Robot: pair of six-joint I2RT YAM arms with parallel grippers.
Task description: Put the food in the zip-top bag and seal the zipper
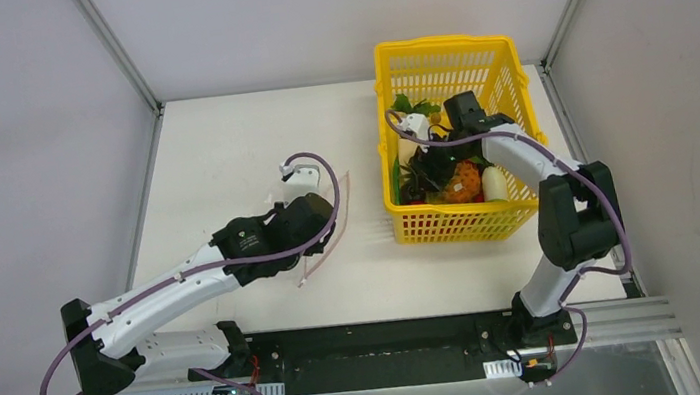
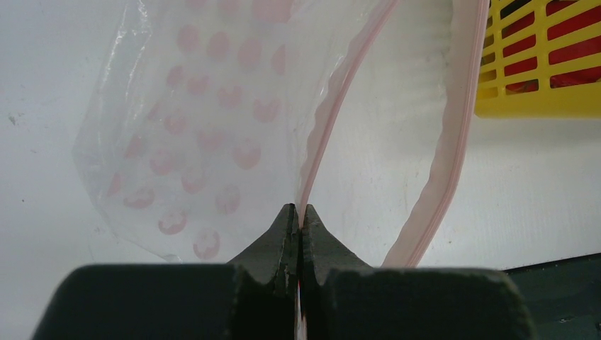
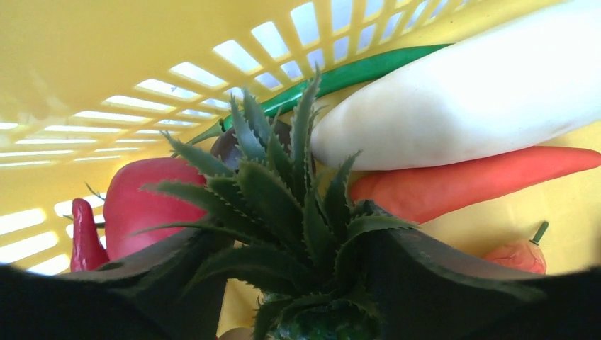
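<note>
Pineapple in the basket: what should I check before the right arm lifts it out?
1. Right gripper straddles the pineapple at its crown: ok.
2. Right gripper clamped on it: not yet.
3. Left gripper pinching the zip-top bag at its rim: ok.
4. Zipper apart, mouth open: ok.
5. Way up out of the yellow basket free: cannot tell.

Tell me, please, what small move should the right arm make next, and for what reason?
Probably close the right tool on the leafy crown of the pineapple. Its fingers stand apart on either side of that crown inside the yellow basket. The left tool is pinched shut on the pink zipper of the zip-top bag, whose mouth gapes open.
</note>
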